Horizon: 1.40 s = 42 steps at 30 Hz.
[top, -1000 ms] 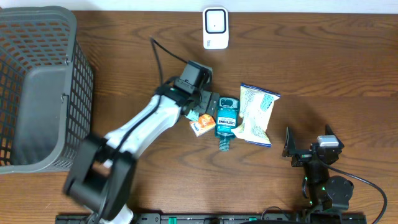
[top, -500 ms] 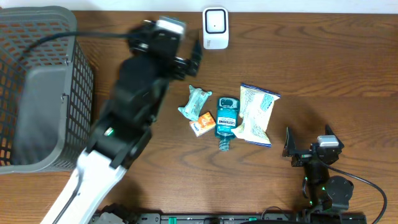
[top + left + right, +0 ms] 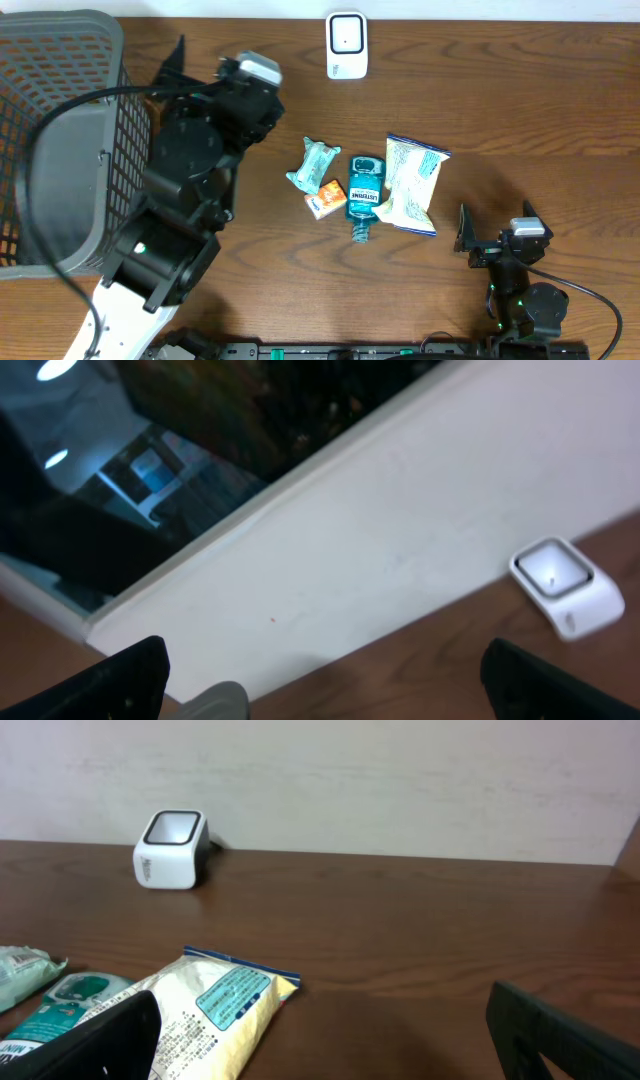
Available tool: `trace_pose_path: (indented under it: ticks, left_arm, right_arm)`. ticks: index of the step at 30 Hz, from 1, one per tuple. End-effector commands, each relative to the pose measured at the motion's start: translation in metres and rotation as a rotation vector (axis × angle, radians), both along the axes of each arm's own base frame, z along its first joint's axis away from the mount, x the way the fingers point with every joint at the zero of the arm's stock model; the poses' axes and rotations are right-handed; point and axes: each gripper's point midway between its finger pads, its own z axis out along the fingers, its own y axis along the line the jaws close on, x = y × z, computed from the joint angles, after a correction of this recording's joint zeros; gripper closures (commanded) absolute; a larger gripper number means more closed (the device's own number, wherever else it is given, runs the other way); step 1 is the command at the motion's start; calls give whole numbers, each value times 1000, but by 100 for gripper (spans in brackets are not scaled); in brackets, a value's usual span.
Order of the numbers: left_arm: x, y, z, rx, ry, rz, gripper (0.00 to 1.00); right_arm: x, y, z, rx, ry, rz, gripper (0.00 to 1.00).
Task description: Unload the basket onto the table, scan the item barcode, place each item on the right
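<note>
Basket (image 3: 60,60) cut off at the left edge, its right wall partly behind the blurred left arm (image 3: 190,170), scanner (image 3: 566,585) soft in the left wrist view, bottle (image 3: 50,1010) cropped at the right wrist view's corner, orange packet (image 3: 326,197) print too small to read.

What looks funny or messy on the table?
Nothing is spilled or broken. The one odd thing is that the bottle lies on its side instead of standing, between the orange box and the bag.
</note>
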Motion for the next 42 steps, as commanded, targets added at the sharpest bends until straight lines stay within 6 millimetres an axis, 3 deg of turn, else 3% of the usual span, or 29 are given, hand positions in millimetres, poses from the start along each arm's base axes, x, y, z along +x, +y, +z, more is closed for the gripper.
trace_pose_path:
  ticks: [1,6,13,16,23,27,33,42]
  left_arm:
    - [9,-8,-9,114,14,-23,1]
    - [30,-15,-23,267,29,-10,1]
    - [35,-17,-30,199,47,-7,1]
    - [33,-7,-27,195,46,15,1]
    - [23,40,-12,55,13,98,1]
    - [9,52,-3,-57,2,62,1]
    - [-23,59,18,-84,-44,-1,1]
    - [-90,51,48,-107,-141,-169,2]
  right_arm:
    - [0,0,-1,7,5,-2,1]
    - [0,0,-1,7,5,-2,1]
    - [0,0,-1,7,5,-2,1]
    - [0,0,-1,7,5,-2,1]
    - [0,0,-1,7,5,-2,1]
    - [0,0,-1,7,5,-2,1]
    - [0,0,-1,7,5,-2,1]
    - [0,0,-1,7,5,-2,1]
